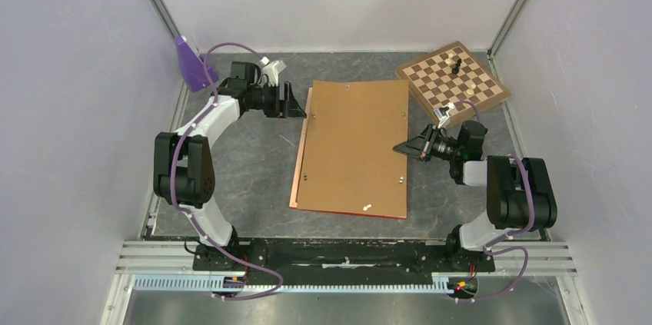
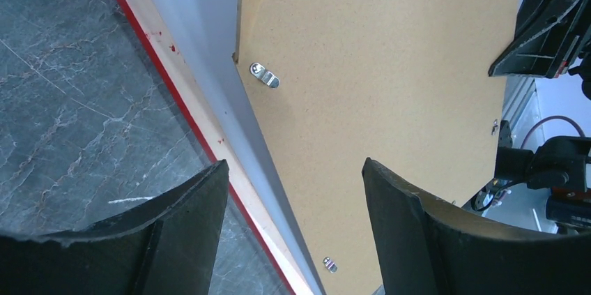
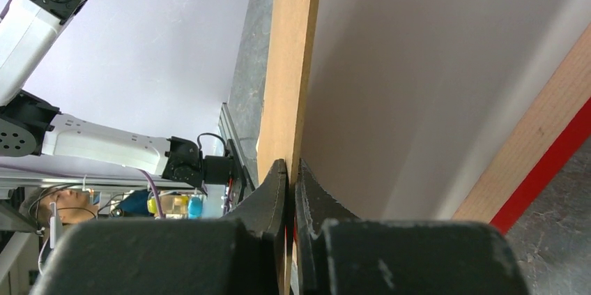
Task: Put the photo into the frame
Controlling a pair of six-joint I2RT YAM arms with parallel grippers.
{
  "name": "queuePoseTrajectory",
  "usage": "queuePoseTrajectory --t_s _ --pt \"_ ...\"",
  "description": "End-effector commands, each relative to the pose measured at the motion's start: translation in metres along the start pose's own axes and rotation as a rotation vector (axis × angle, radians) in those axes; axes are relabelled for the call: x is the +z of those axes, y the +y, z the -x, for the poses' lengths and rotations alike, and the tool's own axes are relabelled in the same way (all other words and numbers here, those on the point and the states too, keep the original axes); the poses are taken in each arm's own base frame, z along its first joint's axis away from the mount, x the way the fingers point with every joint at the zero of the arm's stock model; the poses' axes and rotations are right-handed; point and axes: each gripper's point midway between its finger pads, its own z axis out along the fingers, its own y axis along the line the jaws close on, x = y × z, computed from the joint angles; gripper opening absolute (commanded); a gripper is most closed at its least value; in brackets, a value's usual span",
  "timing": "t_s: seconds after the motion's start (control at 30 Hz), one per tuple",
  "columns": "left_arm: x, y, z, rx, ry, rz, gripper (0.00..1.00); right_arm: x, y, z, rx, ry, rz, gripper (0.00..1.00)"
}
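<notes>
The brown backing board [image 1: 354, 148] with small clips lies over the orange-red frame [image 1: 295, 167], whose thin edge shows along the left and near sides. My right gripper [image 1: 401, 147] is shut on the board's right edge [image 3: 289, 65] and holds that side raised off the frame [image 3: 550, 162]. Under the board a plain white surface [image 3: 432, 65] lies inside the frame; it looks like the photo's white back, and no printed side shows. My left gripper [image 1: 296, 101] is open and empty by the board's far left corner, its jaws [image 2: 293, 169] just left of the frame's left edge [image 2: 160, 51].
A brown chessboard [image 1: 454, 75] with a few pieces sits at the far right corner. A purple object [image 1: 192, 64] stands at the far left. White walls close in the grey table on three sides. A metal rail [image 1: 346, 260] runs along the near edge.
</notes>
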Motion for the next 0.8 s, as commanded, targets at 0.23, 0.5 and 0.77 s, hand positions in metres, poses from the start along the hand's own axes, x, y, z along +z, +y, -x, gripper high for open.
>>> queuePoseTrajectory --t_s 0.23,0.5,0.77 --pt "0.0 -0.002 0.002 0.037 0.002 -0.026 0.77 0.002 -0.025 0.039 -0.147 -0.099 -0.098 0.0" --pt "0.001 -0.001 -0.004 0.03 0.012 -0.028 0.77 0.005 -0.04 0.037 -0.133 -0.071 -0.134 0.0" --pt "0.006 0.003 -0.006 0.017 0.021 -0.028 0.76 0.01 -0.044 0.036 -0.156 -0.018 -0.119 0.0"
